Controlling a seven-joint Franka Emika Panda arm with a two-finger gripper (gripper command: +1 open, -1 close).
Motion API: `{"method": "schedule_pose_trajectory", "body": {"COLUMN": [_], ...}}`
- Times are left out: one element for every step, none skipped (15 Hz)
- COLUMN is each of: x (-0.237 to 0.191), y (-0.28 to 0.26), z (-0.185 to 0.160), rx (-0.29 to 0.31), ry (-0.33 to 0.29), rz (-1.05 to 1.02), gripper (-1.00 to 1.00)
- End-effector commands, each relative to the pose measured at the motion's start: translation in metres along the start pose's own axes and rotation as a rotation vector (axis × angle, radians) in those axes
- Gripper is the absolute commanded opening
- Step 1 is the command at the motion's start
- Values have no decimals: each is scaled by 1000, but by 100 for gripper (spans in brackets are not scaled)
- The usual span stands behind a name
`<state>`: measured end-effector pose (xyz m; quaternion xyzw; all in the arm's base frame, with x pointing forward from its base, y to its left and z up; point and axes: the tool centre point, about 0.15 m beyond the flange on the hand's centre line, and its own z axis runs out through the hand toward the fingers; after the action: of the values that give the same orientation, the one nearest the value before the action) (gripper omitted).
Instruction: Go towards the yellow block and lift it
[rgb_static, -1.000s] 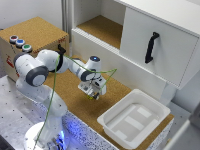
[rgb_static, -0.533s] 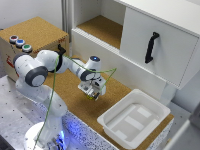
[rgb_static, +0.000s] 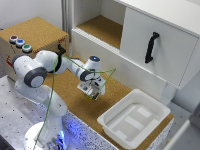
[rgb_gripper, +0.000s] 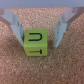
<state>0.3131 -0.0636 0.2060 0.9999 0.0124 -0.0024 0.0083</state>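
In the wrist view the yellow block (rgb_gripper: 36, 43) is a small yellow-green cube with dark marks, lying on the cork surface. My gripper (rgb_gripper: 39, 29) is open and low over it, with one finger (rgb_gripper: 15, 22) on one side and the other finger (rgb_gripper: 63, 27) on the opposite side. The block sits between the fingers and almost touches the one on the image's left, with a wider gap on the image's right. In the exterior view my gripper (rgb_static: 93, 93) points down over the cork board, and I can make out a small yellow patch of the block under the hand.
A white tray (rgb_static: 112, 122) stands on the cork board to the exterior view's right of the gripper. A white cabinet with a black handle (rgb_static: 151, 46) rises behind. A cork box with coloured buttons (rgb_static: 20, 43) stands at the exterior view's left.
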Motion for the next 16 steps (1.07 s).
{"method": "schedule_pose_trajectory", "body": {"x": [-15, -14, -13, -10, -6, -1, 7, 12, 18, 28, 36, 46, 57, 67, 76, 84], "y": [-7, -8, -11, -14, -20, -26, -38, -44, -50, -59, -67, -72, -77, -81, -86, -88], "z": [-7, -11, -19, -27, -36, -44, -54, -58, -62, -67, -70, -73, -76, -78, -78, -77], "rx": [-11, -21, -27, -45, -60, -63, -78, -86, -93, -106, -110, -111, -115, -113, -110, -108], "ry": [41, 43, 53, 59, 68, 81, 91, 92, 92, 93, 94, 93, 100, 105, 102, 101], "rz": [31, 34, 33, 36, 28, 16, -7, -17, -21, -27, -27, -18, -7, 3, 15, 22], "gripper": [-100, -100, -100, -100, -100, -100, -100, -100, -100, -100, -100, -100, -100, -100, -100, -100]}}
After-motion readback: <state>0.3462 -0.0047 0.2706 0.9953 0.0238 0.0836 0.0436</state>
